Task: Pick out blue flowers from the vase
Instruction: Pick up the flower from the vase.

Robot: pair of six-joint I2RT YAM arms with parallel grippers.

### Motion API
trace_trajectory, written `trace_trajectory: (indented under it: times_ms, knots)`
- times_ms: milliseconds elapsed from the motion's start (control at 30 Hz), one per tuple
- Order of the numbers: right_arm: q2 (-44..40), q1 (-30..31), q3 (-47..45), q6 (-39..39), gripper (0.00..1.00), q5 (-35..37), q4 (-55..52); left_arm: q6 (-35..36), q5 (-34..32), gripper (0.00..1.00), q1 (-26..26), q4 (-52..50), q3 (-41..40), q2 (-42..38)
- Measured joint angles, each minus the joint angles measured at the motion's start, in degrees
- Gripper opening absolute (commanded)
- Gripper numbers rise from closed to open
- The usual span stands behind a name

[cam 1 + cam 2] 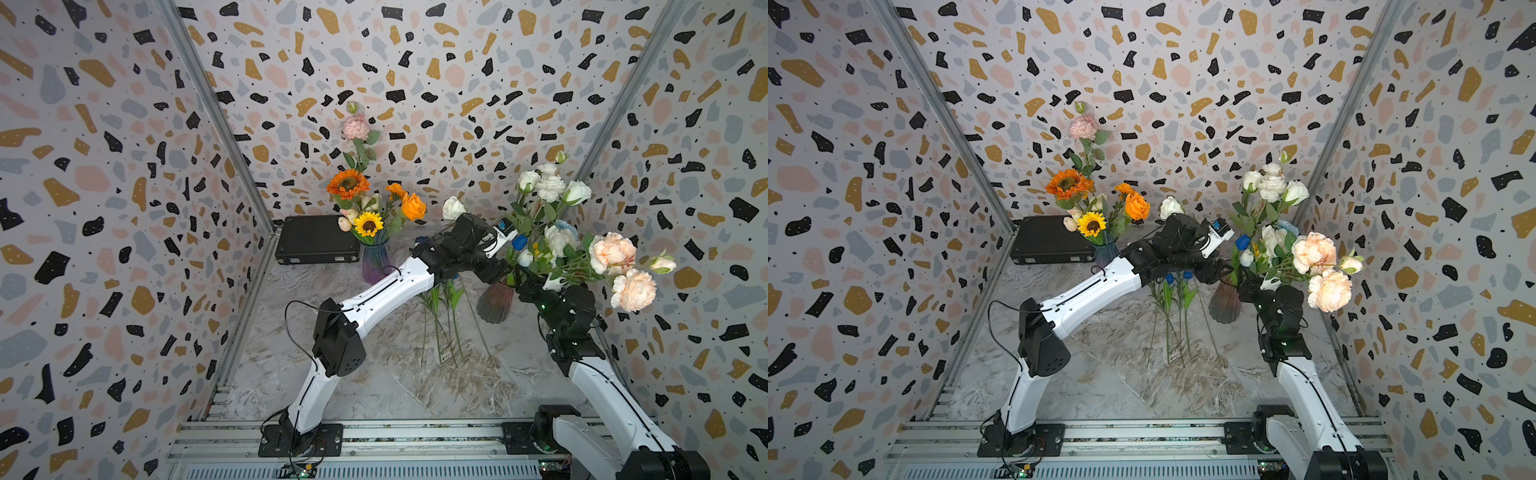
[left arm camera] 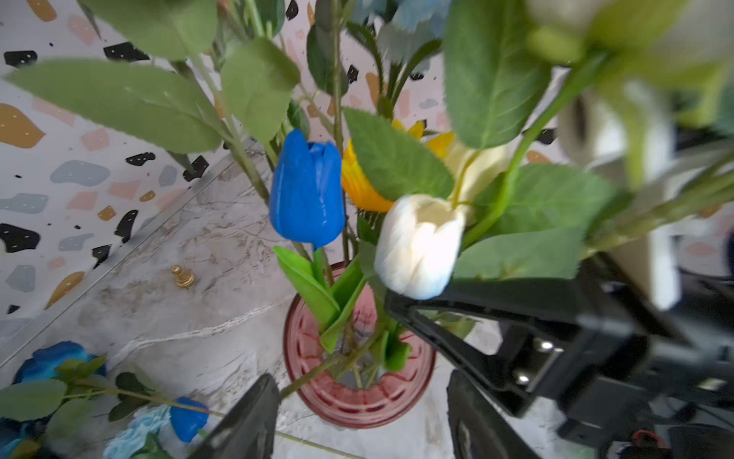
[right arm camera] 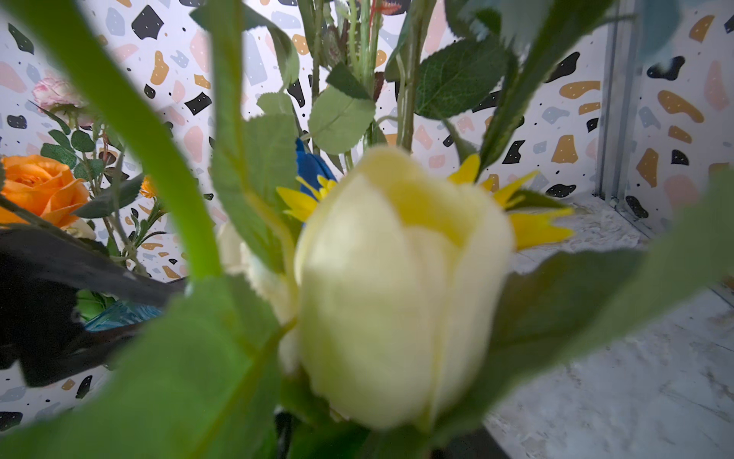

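left claw (image 2: 361, 381) seen released, red vase (image 2: 341, 407) just ahead, blue tulip (image 2: 308, 190) stood in it. right claw (image 2: 401, 308) buried among stems (image 2: 510, 181); grip cannot be told.

Black case (image 1: 318, 245) just beside bluish vase (image 1: 375, 264) with orange sunflower (image 1: 348, 184), yellow sunflower (image 1: 368, 223).

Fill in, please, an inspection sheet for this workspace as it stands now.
Surface: marble-pattern tabletop; no spills seen.
Job's things: blue tulip and pale blue carnation stand in the reddish vase, by a white tulip; picked blue flowers lie on the tabletop beside it.
Clutter: black case, second vase with orange and yellow flowers, small gold knob.
Claws: left claw open, close by the reddish vase's rim, holding nothing; right claw among the stems, state unclear.
Cables: black cable loops off the left arm's elbow.
Surroundings: terrazzo-pattern walls, aluminium rail in front.
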Motion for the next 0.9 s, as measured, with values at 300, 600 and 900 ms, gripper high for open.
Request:
trace_trajectory:
  times_ms: [300, 600, 900]
  knots:
    - [0.0, 0.0, -1.3, 0.9, 0.45, 0.3, 2.3, 2.8, -3.3, 0.68, 0.2, -1.4, 7.2, 5.2]
    - [0.5, 0.0, -1.4, 1.2, 0.44, 0.2, 3.1, 2.8, -3.5, 0.65, 0.2, -1.4, 9.9, 7.9]
    - [1.6, 0.0, -1.4, 1.3, 0.44, 0.2, 4.0, 2.4, -2.1, 0.57, 0.2, -0.8, 9.6, 8.1]
